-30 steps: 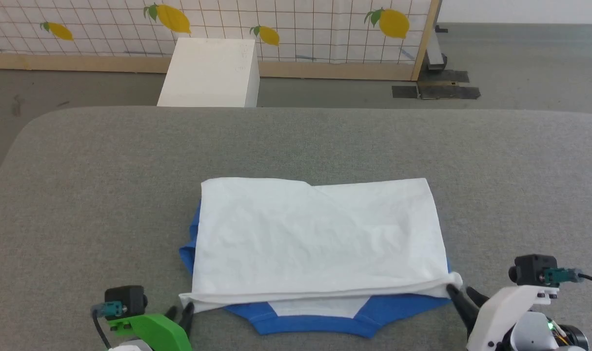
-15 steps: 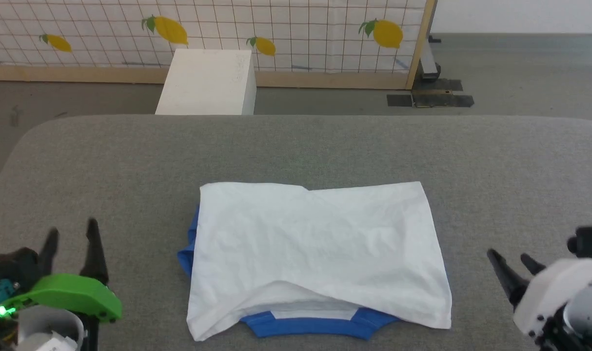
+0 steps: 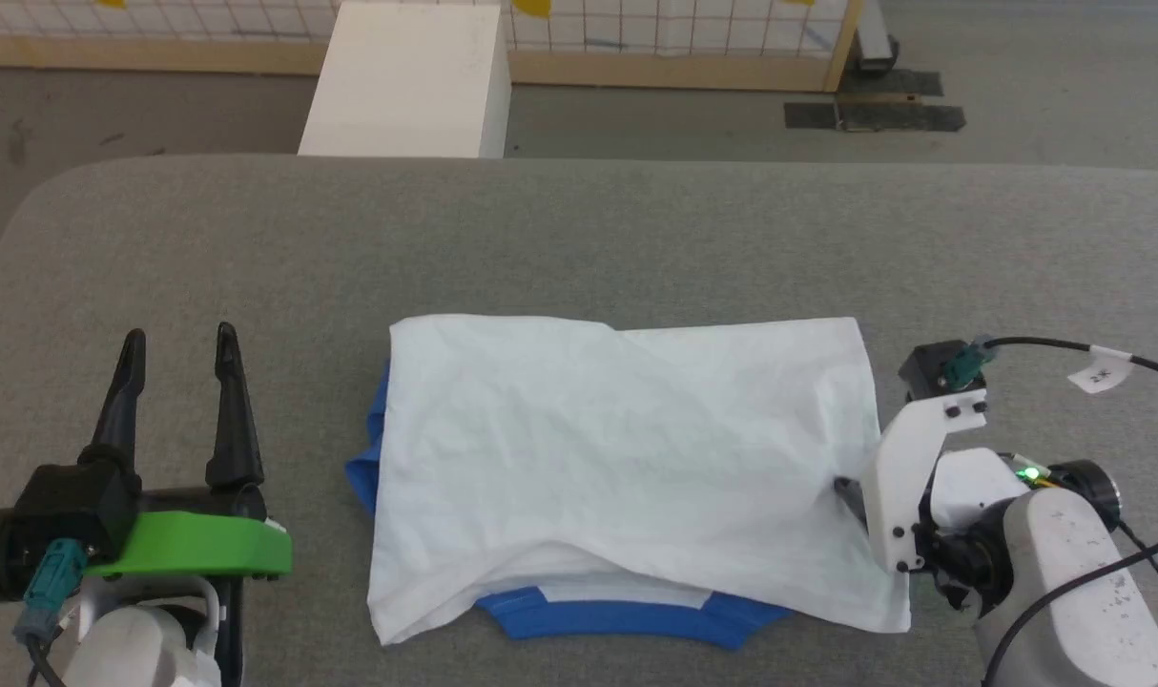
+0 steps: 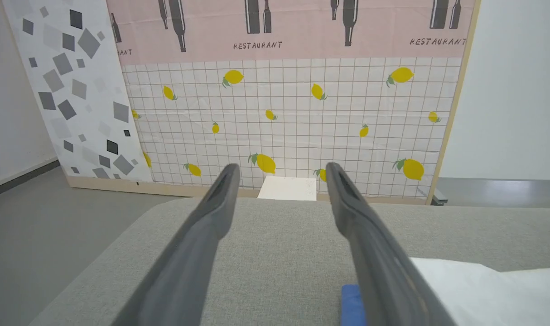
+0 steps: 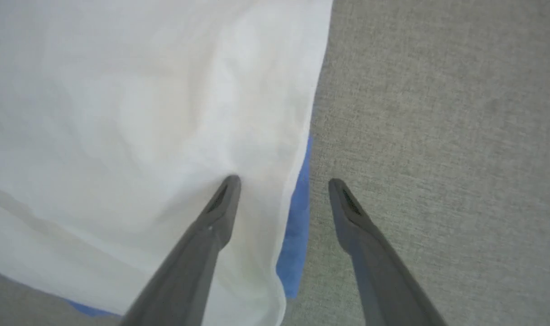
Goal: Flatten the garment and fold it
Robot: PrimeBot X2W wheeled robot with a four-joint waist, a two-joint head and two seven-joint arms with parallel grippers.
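The garment is laid folded on the near middle of a grey worktop, with a spread tool at either side.

The worktop is covered in a grey woven cloth and is rounded at its far corners. Beyond it a grey floor is seen, with a white box stood just past the far edge. Behind the box is a wood-framed panel printed with a grid and yellow lemons. The garment is seen as a soft, lightly creased white rectangle, with bright blue cloth showing at its left and near edges. The left tool is held with its fingers spread and nothing between them, apart from the garment on its right. The right tool is likewise spread across the garment's right edge, one fingertip held above the white cloth and the other over bare worktop.
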